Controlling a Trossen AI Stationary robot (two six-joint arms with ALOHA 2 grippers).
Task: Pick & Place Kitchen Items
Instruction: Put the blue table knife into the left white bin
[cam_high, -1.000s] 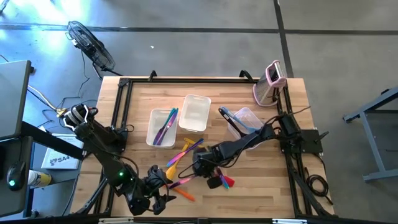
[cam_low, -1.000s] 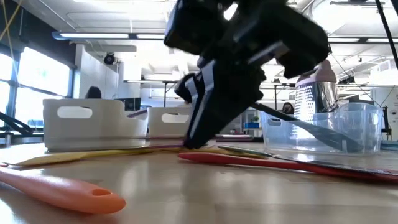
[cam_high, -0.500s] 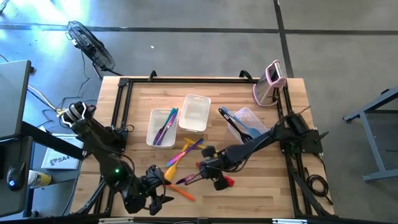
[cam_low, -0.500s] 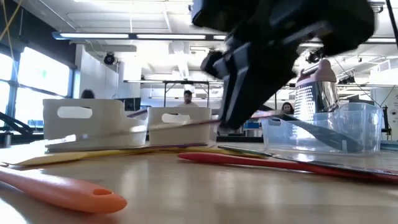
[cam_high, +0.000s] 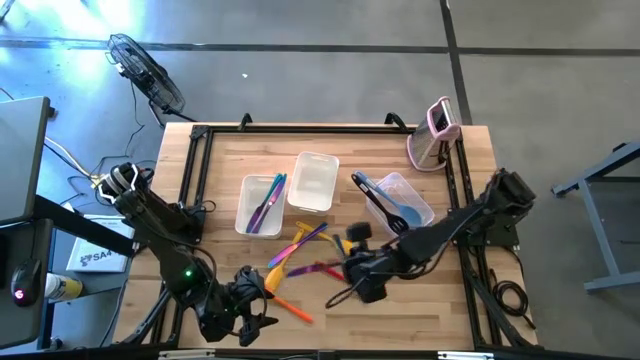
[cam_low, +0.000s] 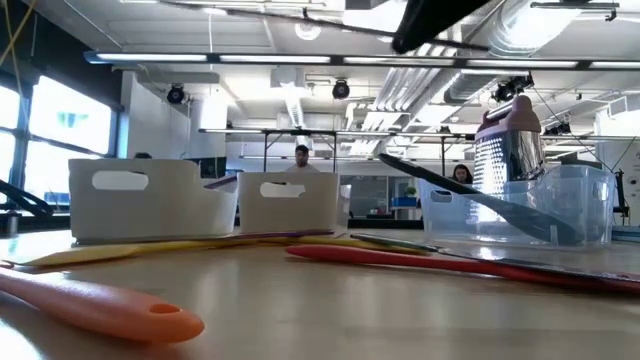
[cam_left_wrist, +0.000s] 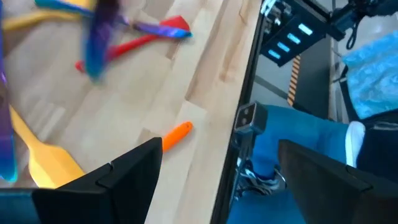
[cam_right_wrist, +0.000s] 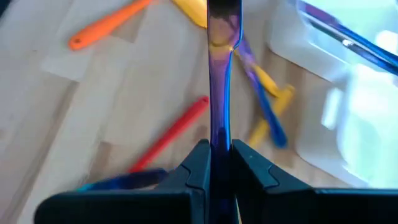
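Note:
My right gripper hovers over the table's near middle, shut on a purple utensil. Below it lie loose utensils: yellow, blue and purple ones, a red one and an orange one. In the low view the orange one and the red one lie flat on the wood. My left gripper is open and empty at the near left, beside the orange utensil's tip. My right gripper pinches the purple utensil's slim handle between its two fingers. The utensil runs straight on past the fingertips, toward the table's left. It is lifted clear of the table and of the other utensils.
A white tub holds blue and purple utensils. A second white tub stands beside it. A clear tub holds a blue spoon and a black utensil. A pink-and-white gadget stands at the far right. People show in the room behind.
My right gripper has risen from the table, nearly out of the low view, and gone a little toward the table's right edge. It has lifted the purple utensil clear of the pile.

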